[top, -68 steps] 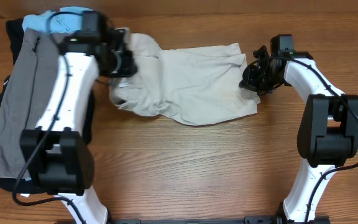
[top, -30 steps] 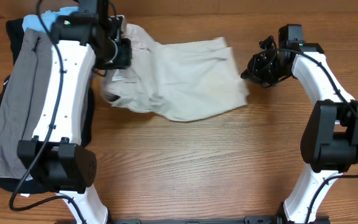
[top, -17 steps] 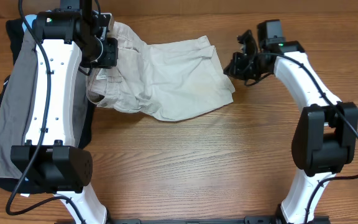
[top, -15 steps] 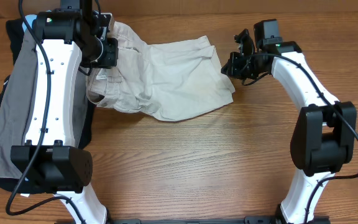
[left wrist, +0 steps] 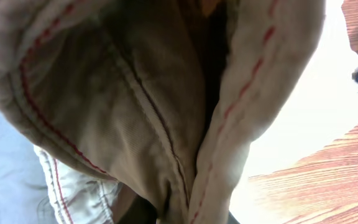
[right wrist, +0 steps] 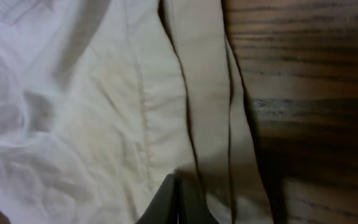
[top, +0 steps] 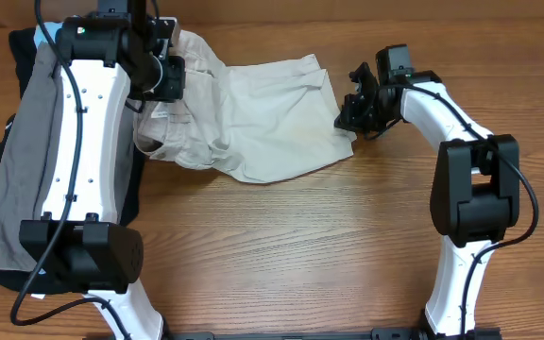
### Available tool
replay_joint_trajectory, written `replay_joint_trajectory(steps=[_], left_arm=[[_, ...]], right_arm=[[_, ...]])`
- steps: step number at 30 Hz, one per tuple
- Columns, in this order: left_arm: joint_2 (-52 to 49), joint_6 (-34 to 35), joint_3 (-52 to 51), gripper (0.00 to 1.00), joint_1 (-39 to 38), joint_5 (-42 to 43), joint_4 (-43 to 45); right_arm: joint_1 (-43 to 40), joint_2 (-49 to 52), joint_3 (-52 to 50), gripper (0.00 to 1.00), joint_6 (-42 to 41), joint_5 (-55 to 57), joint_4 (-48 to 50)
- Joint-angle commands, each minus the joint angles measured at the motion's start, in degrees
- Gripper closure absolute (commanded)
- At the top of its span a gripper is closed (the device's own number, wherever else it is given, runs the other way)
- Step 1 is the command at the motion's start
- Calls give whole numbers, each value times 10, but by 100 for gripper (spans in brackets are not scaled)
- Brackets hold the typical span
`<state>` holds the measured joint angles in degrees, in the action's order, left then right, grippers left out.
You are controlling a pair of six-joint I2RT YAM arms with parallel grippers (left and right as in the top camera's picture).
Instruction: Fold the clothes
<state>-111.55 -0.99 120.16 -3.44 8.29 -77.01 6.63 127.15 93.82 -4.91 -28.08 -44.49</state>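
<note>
Since the first earlier overhead look, the shorts [top: 272, 123] had been dragged leftward and toward the far side of the desk [top: 300, 246], their right hem now well short of where it had lain. The left arm had swung back over the grey garment [top: 22, 161] and covered most of the light-blue cloth seen there before. One second back the right claw [top: 349, 118] stood clear of the shorts' right hem. It had since followed the cloth and come down at the lower right corner of that hem, touching it. The shorts lay spread and wrinkled on the desk between the two claws, waistband end bunched and lifted at the left, legs flat toward the right. The left claw [top: 170, 83] sat at the shorts' upper left end, clamped on the waistband. Its wrist view was filled with folded beige cloth and red stitching pressed close to the lens, fingers mostly hidden. The right claw was closed, jaws together. Its wrist view showed the dark tip [right wrist: 178, 205] resting over the folded hem, wood grain just beside it. Could not tell whether any cloth was pinched in it. The grey garment lay flat just beside the shorts' left end, under the left arm.
</note>
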Motion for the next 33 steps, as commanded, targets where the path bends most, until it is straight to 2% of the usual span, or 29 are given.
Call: replay_joint_trajectory(steps=[1, 4, 5, 11, 16, 20, 23, 24, 26, 28, 30, 32, 33], left_arm=[[12, 20, 19, 96, -18, 5, 14], [6, 41, 19, 96, -33, 5, 27], [-1, 74, 19, 96, -45, 5, 43], [-37, 163, 18, 96, -97, 5, 116], [-121, 211, 18, 92, -171, 8, 225], [-182, 223, 18, 91, -219, 25, 320], [-209, 252, 18, 83, -242, 47, 381], [-214, 265, 18, 75, -250, 49, 398], [-216, 268, 18, 67, -257, 46, 410], [-216, 268, 18, 48, -258, 42, 417], [-216, 268, 18, 15, -256, 43, 418], [-214, 268, 19, 2, -253, 51, 412], [-212, 268, 19, 0, -249, 65, 409]], right_arm=[[-2, 24, 5, 96, 7, 2, 0], [-3, 41, 5, 96, 4, 2, -7], [-3, 50, 4, 96, 4, 2, -14], [-3, 61, -5, 96, 2, 2, -19], [-3, 62, -9, 96, 2, 2, -21], [-3, 64, -10, 96, 2, 2, -21], [-3, 64, -10, 96, 2, 2, -21], [-3, 64, -12, 96, 0, 2, -19], [-3, 64, -12, 96, -2, 2, -19], [-3, 64, -12, 96, -2, 2, -18], [-4, 64, -12, 96, -4, 2, -17], [-4, 64, -12, 96, -9, 1, -14], [-5, 64, -12, 96, -11, 2, -12]])
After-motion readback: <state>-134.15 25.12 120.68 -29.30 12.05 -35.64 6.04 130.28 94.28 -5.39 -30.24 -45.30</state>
